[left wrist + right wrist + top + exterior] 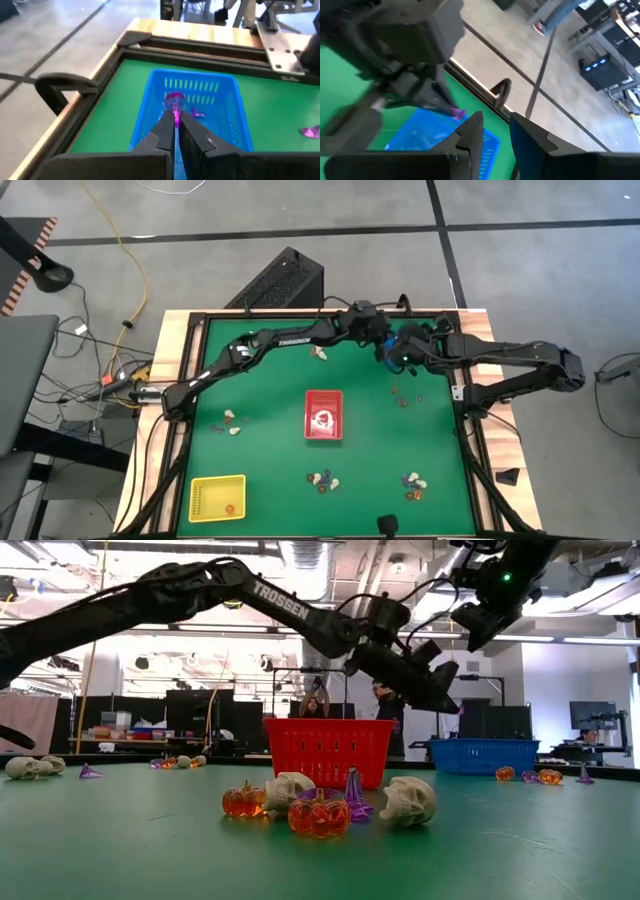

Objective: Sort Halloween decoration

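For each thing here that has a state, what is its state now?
Left tool: shut on a purple trinket, above the blue tray.
Right tool: open, empty, over the blue tray.
Blue tray: holds purple pieces.
Red tray: upright, holds a white piece.
Yellow tray: holds an orange piece.

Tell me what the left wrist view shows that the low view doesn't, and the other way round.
Only the left wrist view: the left gripper shut on a purple trinket, held above the inside of the blue tray, where another purple piece already lies.
Only the low view: the red tray, plus a cluster of orange pumpkins and white skulls in front of it.
Both: the blue tray, the green table and the left arm.
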Robot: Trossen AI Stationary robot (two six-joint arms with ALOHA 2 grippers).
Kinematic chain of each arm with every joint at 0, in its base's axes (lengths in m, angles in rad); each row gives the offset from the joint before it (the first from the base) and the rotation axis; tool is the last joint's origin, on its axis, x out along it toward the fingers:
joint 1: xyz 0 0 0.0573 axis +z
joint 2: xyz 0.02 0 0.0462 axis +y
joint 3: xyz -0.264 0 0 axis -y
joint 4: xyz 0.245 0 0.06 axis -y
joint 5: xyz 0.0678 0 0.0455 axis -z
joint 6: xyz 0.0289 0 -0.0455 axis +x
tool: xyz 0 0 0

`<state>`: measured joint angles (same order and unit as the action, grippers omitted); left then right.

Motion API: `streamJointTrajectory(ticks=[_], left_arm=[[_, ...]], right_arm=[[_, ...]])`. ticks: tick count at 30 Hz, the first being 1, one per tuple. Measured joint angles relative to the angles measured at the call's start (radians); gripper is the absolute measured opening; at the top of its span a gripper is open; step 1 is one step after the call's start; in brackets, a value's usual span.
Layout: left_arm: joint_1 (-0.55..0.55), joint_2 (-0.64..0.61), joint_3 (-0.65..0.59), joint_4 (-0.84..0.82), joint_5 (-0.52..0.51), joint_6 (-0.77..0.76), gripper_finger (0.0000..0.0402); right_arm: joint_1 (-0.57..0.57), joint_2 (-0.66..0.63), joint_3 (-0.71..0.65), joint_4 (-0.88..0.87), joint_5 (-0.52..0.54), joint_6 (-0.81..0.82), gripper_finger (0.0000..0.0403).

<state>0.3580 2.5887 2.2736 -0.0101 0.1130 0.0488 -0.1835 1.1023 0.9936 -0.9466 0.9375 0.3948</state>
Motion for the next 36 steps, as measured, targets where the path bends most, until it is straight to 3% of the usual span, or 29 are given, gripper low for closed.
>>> streamJointTrajectory(ticks=[4, 13, 19, 25, 31, 33, 36], left_arm=[[0.000, 0.016, 0.006, -0.015, 0.006, 0.020, 0.0026], [-0.001, 0.008, 0.006, -0.088, 0.001, 0.038, 0.0127], [0.003, -0.095, 0.050, -0.471, -0.105, 0.139, 0.0150], [-0.005, -0.340, 0.082, -0.964, -0.239, 0.212, 0.0150], [-0.012, -0.467, 0.074, -1.429, -0.277, 0.052, 0.0151], [-0.029, -0.521, 0.068, -1.510, -0.318, -0.010, 0.0151], [-0.095, -0.608, -0.039, -1.534, -0.422, -0.079, 0.0151]], right_arm=[[-0.004, 0.000, 0.000, -0.002, 0.000, 0.000, 0.0125], [-0.004, 0.000, 0.000, 0.000, 0.000, -0.011, 0.0125], [-0.004, 0.000, 0.000, 0.001, 0.000, -0.010, 0.0125], [0.019, 0.000, 0.000, 0.001, -0.031, -0.002, 0.0125], [0.094, 0.001, 0.000, 0.008, -0.197, 0.001, 0.0125], [0.132, 0.001, 0.000, 0.009, -0.246, 0.010, 0.0125], [0.197, 0.001, 0.000, 0.007, -0.289, 0.053, 0.0125]])
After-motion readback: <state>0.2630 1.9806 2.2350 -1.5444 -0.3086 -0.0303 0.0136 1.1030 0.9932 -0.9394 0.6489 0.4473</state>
